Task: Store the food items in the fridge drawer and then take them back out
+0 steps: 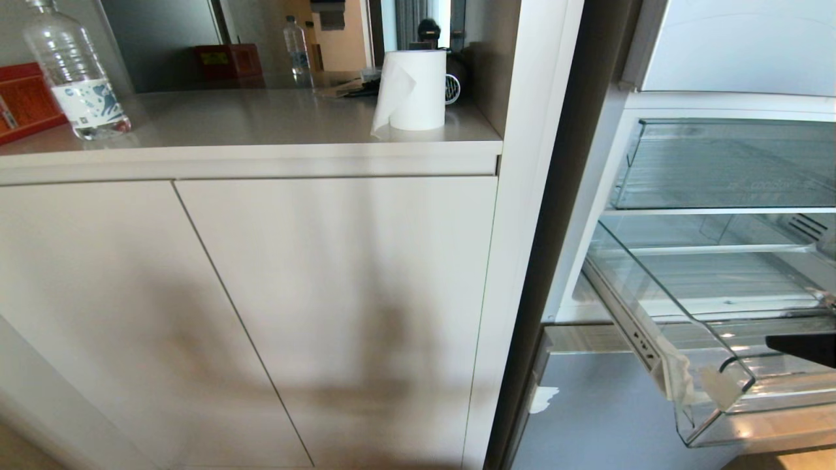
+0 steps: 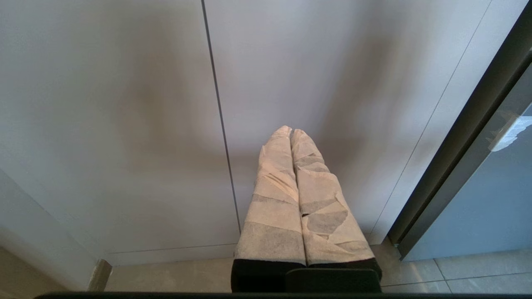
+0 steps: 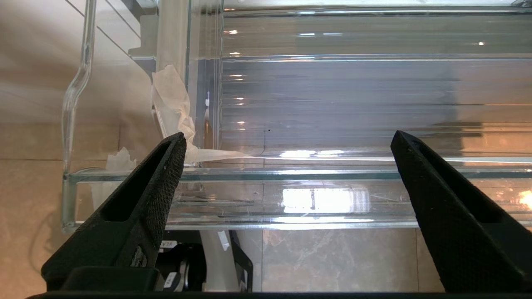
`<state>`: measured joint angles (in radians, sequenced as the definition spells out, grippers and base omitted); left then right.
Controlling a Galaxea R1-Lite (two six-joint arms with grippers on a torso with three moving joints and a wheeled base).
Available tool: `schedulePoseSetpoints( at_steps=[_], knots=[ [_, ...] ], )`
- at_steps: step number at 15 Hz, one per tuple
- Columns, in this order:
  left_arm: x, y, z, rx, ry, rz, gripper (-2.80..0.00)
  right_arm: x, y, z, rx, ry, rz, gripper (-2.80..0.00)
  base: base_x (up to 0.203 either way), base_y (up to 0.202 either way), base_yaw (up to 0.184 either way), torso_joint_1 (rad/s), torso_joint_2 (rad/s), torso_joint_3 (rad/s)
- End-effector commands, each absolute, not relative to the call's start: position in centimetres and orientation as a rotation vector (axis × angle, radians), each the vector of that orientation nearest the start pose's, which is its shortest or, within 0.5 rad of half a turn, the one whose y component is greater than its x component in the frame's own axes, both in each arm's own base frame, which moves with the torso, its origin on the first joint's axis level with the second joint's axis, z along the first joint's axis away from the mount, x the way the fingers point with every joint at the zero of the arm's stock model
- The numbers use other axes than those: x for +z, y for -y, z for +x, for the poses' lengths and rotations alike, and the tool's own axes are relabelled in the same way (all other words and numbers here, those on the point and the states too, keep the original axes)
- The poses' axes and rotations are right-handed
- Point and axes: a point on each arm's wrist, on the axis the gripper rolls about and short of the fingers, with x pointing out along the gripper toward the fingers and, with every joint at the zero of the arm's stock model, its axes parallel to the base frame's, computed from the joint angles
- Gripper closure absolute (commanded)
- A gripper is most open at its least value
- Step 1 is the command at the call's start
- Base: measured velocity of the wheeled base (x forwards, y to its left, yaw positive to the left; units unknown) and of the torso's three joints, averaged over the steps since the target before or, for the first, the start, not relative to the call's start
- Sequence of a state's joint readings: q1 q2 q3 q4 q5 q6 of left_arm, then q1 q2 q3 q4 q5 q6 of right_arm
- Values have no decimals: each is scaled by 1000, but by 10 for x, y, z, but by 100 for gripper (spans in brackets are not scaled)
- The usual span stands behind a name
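Zero food items: I see none in any view, neither in the drawer nor in a hand; where they lie I cannot tell.
Fridge drawer (image 3: 316,124): pulled out of the open fridge, ribbed floor bare, white tape scrap (image 3: 174,104) at its front corner.
Step in hand: I judge the right hand is over the drawer's front edge with nothing to fetch in sight.
How I'd do it well: keep the fingers clear of the front wall and the loose tape; find the food before reaching in.
Right hand (image 3: 286,143): fingers spread as wide as they go, empty, touching nothing I can see.
Left hand (image 2: 291,133): parked low before the cabinet door (image 2: 124,124), taped fingers pressed together, holding nothing.
Tabletop (image 1: 261,117): paper roll (image 1: 411,88) and water bottle (image 1: 75,72), well apart from the fridge.
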<state>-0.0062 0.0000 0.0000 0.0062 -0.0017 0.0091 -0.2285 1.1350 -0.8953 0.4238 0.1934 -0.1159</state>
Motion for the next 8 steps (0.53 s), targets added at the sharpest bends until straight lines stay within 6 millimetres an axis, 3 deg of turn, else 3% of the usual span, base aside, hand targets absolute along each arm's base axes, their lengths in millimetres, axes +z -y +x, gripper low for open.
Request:
schedulePoseSetpoints(
  at_steps=[1, 3, 7, 8],
  knots=[
    [75, 0, -23, -8, -6, 9, 0, 246, 28, 138, 4, -627, 24, -280, 0, 0, 0, 0, 0, 0],
    [75, 0, -23, -8, -6, 9, 0, 256, 27, 136, 5, -574, 26, -280, 0, 0, 0, 0, 0, 0],
    [75, 0, -23, -8, -6, 9, 0, 278, 18, 99, 7, -414, 19, -280, 0, 0, 0, 0, 0, 0],
    [75, 0, -23, -8, -6, 9, 0, 281, 15, 85, 7, -370, 9, -113, 0, 0, 0, 0, 0, 0]
  ],
)
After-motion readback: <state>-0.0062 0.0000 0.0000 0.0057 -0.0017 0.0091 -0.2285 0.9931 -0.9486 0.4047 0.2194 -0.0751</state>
